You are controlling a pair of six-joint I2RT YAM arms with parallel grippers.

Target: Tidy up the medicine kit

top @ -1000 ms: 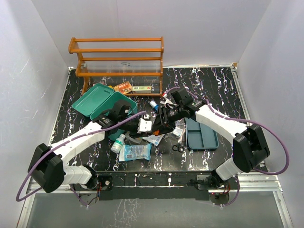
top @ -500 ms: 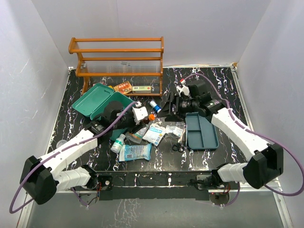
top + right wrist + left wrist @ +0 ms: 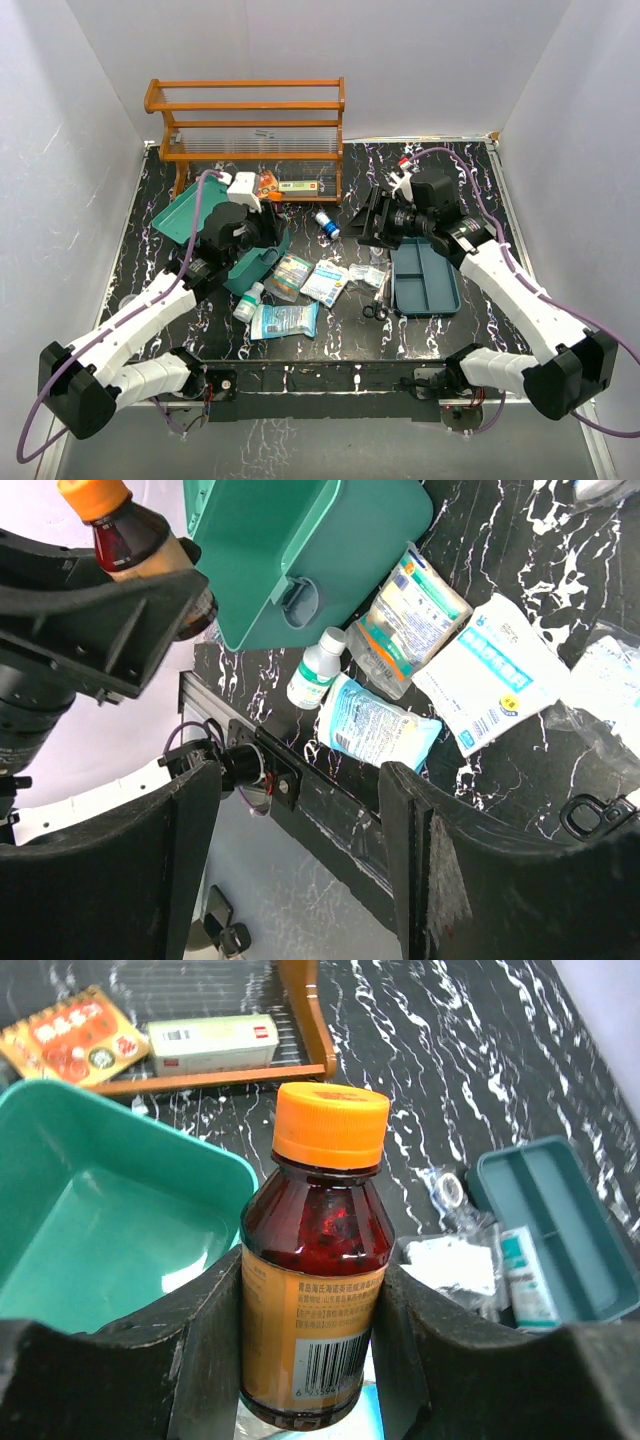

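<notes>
The medicine kit is a teal box (image 3: pixel 262 262) with its lid (image 3: pixel 192 212) open, at the left. My left gripper (image 3: pixel 266 228) hovers over it, shut on a brown bottle (image 3: pixel 318 1260) with an orange cap, held upright. The left wrist view shows the box's empty inside (image 3: pixel 90 1220) just left of the bottle. The bottle also shows in the right wrist view (image 3: pixel 125 530). The darker insert tray (image 3: pixel 425 282) lies flat at the right. My right gripper (image 3: pixel 366 226) is open and empty, held above the table between the pile and the tray.
An orange wooden rack (image 3: pixel 250 130) stands at the back with two small boxes (image 3: pixel 280 184) on its bottom shelf. Several packets (image 3: pixel 325 283), a small white bottle (image 3: pixel 248 300), a blue-capped vial (image 3: pixel 325 222), clear bags (image 3: pixel 370 272) and scissors (image 3: pixel 375 311) lie between box and tray.
My left gripper has carried the brown bottle from the middle pile back and left over the open box. My right gripper has pulled away from the pile to the right, empty.
</notes>
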